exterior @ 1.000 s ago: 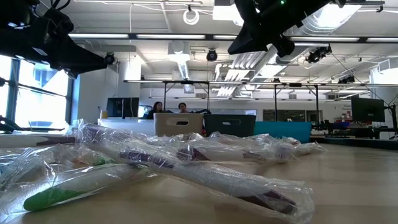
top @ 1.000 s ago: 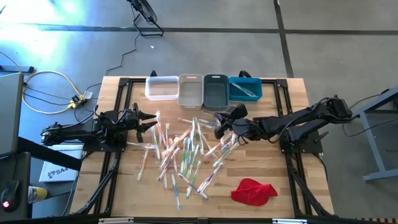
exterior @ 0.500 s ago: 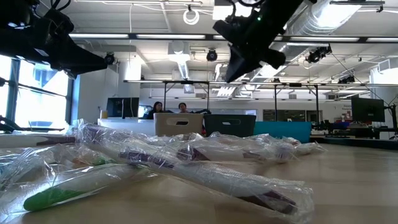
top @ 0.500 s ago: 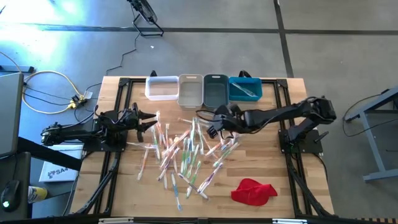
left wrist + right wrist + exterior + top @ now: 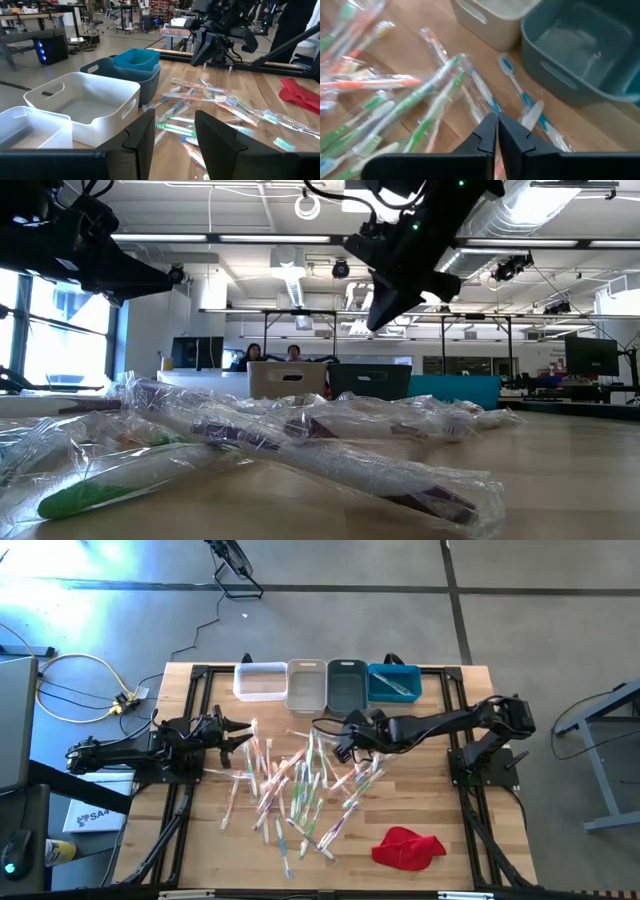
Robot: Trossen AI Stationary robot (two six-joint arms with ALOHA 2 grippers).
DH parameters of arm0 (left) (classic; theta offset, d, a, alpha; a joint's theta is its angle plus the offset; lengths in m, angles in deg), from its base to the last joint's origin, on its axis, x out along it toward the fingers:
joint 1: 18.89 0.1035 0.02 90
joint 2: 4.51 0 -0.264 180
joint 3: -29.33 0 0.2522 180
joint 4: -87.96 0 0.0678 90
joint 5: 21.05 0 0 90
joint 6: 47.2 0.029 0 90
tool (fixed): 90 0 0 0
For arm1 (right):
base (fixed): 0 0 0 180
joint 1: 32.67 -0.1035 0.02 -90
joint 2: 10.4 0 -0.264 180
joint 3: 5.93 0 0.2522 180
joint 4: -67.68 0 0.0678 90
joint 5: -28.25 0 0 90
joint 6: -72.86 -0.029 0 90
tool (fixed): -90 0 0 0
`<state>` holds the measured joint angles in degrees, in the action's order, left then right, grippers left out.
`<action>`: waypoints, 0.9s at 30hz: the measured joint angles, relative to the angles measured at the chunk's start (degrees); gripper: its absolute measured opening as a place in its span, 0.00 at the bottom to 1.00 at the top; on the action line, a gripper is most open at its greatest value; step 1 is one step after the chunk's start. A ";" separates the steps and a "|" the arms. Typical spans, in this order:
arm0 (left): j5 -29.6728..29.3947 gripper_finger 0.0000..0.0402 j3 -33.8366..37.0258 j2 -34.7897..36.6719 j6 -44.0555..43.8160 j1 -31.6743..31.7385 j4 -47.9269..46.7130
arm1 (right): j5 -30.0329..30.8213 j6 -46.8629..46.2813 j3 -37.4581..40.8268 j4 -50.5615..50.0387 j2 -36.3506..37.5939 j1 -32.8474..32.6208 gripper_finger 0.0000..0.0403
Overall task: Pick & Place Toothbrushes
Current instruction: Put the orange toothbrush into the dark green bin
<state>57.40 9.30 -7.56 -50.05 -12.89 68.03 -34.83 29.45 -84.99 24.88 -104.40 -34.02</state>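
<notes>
Many wrapped toothbrushes [image 5: 300,780] with green, orange, blue and pink handles lie scattered flat on the wooden table, also seen in the right wrist view [image 5: 420,95] and the left wrist view [image 5: 210,107]. One more toothbrush [image 5: 398,686] lies in the blue bin. My right gripper [image 5: 336,747] hangs shut above the far right part of the pile, tipped downward [image 5: 496,116], well above the table [image 5: 380,315], holding nothing. My left gripper [image 5: 243,735] waits open at the pile's left edge, level [image 5: 172,127].
A white bin [image 5: 260,680], a beige bin [image 5: 306,685], a grey bin [image 5: 347,685] and a blue bin [image 5: 385,695] stand in a row along the table's far edge. A red cloth [image 5: 407,847] lies at the near right. People sit beyond the table [image 5: 270,355].
My right gripper has gone down, over the pile's far right part, and has tipped from nearly level to pointing steeply down. It has stayed shut. The toothbrushes have not moved.
</notes>
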 joint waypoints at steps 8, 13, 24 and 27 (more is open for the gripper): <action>0.00 0.34 0.00 0.00 0.00 0.00 0.00 | 0.59 -4.82 0.02 -3.88 -0.16 -0.02 0.21; -0.02 0.34 0.00 0.00 0.00 0.00 0.00 | -0.03 -4.82 0.02 -3.72 -0.16 -0.02 0.26; -0.04 0.34 0.00 0.02 0.00 0.00 0.00 | -4.32 -0.70 0.02 -3.69 -0.14 -0.02 0.27; -0.04 0.34 0.00 0.02 0.00 0.00 0.00 | -4.62 1.19 0.04 -2.87 -0.14 -0.04 0.27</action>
<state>57.35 9.30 -7.54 -50.05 -12.89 68.03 -39.45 30.65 -84.95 22.02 -104.55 -34.06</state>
